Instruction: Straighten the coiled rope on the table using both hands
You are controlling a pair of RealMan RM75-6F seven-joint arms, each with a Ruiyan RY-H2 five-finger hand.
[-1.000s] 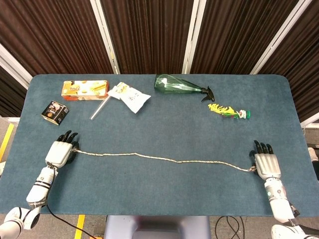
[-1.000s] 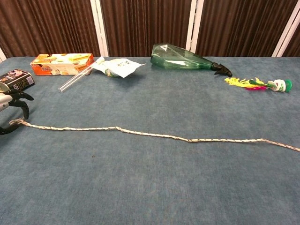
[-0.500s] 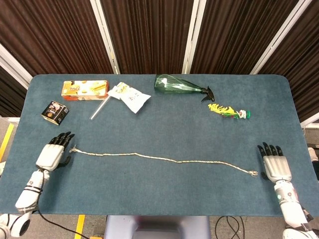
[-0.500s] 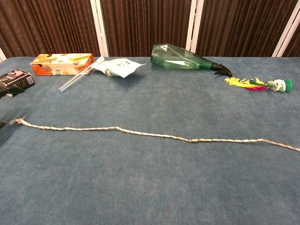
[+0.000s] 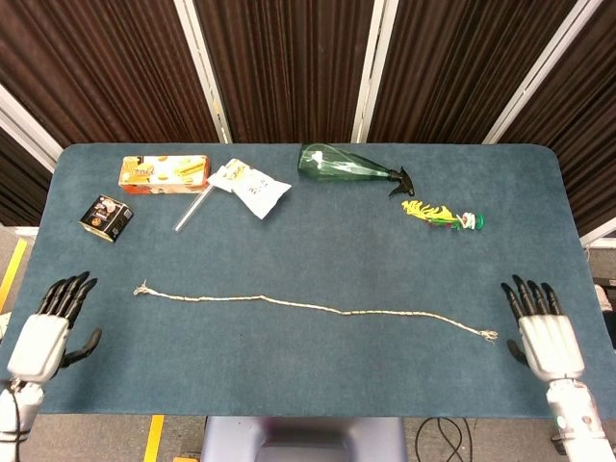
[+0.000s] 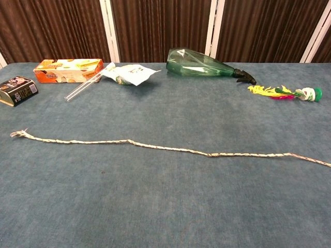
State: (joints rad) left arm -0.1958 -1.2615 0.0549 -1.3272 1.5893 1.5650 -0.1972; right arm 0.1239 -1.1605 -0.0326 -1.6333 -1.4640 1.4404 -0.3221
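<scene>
The pale rope (image 5: 318, 308) lies stretched nearly straight across the blue table, from its frayed left end near the left side to its right end near the right side; the chest view shows the rope (image 6: 165, 149) the same way. My left hand (image 5: 43, 332) hovers at the table's left front edge, fingers spread, holding nothing, well apart from the rope's left end. Past the rope's right end, my right hand (image 5: 544, 332) is open with fingers extended, also clear of the rope. Neither hand appears in the chest view.
Along the back stand an orange box (image 5: 164, 171), a small dark tin (image 5: 105, 217), a clear tube (image 5: 191, 209), a white packet (image 5: 250, 186), a green spray bottle (image 5: 348, 166) lying on its side, and a yellow feathered toy (image 5: 441, 216).
Both hands have let go of the rope's ends and drawn back outward and toward the front edge. The rope stays stretched out where it lay.
</scene>
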